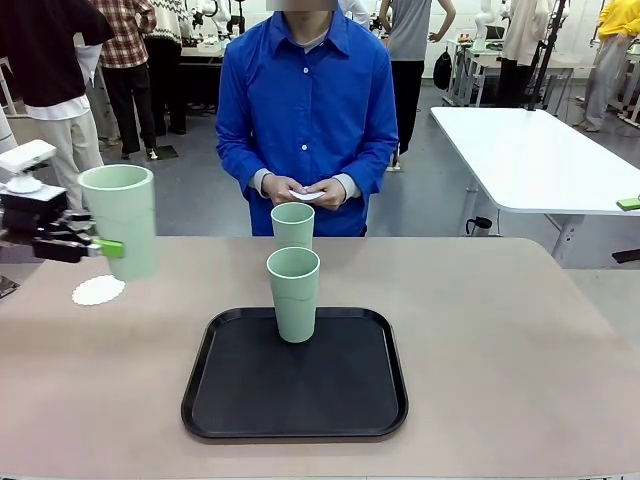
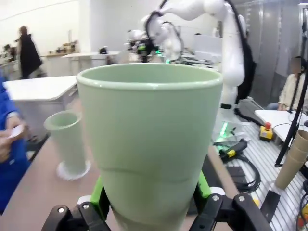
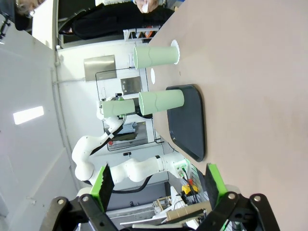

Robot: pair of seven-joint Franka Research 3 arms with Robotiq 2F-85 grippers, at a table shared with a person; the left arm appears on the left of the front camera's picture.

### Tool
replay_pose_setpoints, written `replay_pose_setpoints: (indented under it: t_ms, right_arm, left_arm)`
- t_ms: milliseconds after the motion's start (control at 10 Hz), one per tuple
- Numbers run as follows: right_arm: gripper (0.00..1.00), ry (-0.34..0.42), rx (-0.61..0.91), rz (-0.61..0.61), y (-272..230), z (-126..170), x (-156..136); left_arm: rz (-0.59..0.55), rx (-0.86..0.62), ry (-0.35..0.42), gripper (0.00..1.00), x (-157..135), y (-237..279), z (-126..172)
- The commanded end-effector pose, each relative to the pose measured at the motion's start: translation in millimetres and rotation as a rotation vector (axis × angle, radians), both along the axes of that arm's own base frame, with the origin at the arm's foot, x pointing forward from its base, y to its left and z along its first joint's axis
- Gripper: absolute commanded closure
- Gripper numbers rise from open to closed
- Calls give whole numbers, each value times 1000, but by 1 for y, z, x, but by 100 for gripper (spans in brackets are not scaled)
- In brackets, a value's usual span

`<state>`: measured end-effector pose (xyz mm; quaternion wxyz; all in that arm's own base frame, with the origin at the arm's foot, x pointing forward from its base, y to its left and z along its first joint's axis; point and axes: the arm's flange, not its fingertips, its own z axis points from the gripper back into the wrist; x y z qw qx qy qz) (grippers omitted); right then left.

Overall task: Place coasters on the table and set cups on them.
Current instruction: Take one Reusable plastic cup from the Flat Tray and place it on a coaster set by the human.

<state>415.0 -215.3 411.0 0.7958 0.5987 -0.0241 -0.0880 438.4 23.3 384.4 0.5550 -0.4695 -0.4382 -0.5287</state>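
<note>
- Plainly, any print on the gear in the room behind is too small to read, and the cups, coasters and tray show plain surfaces.
- The table [image 1: 500, 330] is a smooth beige-tan top with rounded corners; a black tray [image 1: 295, 400] lies on its near middle.
- A person [image 1: 305, 100] in a blue shirt stands at the far edge. Behind are a grey floor, a white table [image 1: 540, 150] and other people.
- The left gripper [image 1: 100, 245] is clamped on the held cup [image 1: 118, 220], green pads on either side of its lower body, holding it upright and clear of the table at the left edge.
- In the front view that cup's base hangs just up and right of the bare coaster [image 1: 98, 291], which lies flat on the table.
- The tray cup [image 1: 293, 295] stands upright on the tray's far part.
- The far cup [image 1: 292, 225] stands on the table beyond the tray. Its own doily [image 2: 72, 171] shows around its base from the left wrist.
- The right gripper [image 3: 159, 185] has its jaws spread wide with nothing between them, high over the table in a view rolled sideways.
- The person's hands [image 1: 305, 190] hold a thin white piece, partly covered by fingers, so its shape is hard to tell.
- From the left wrist the held cup's base is cut off by the bottom edge.
</note>
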Motion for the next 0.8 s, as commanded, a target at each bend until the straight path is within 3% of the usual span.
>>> replay_pose_setpoints:
  t_ms: [0,400,700]
  right_arm:
    - [0,0,8,3,1,0,-1]
    - [0,0,8,3,1,0,-1]
    - [0,0,8,3,1,0,-1]
  left_arm:
    - [102,-18,-8,15,18,53,1]
    - [296,-80,-17,15,37,136,1]
    - [309,34,-19,15,36,122,4]
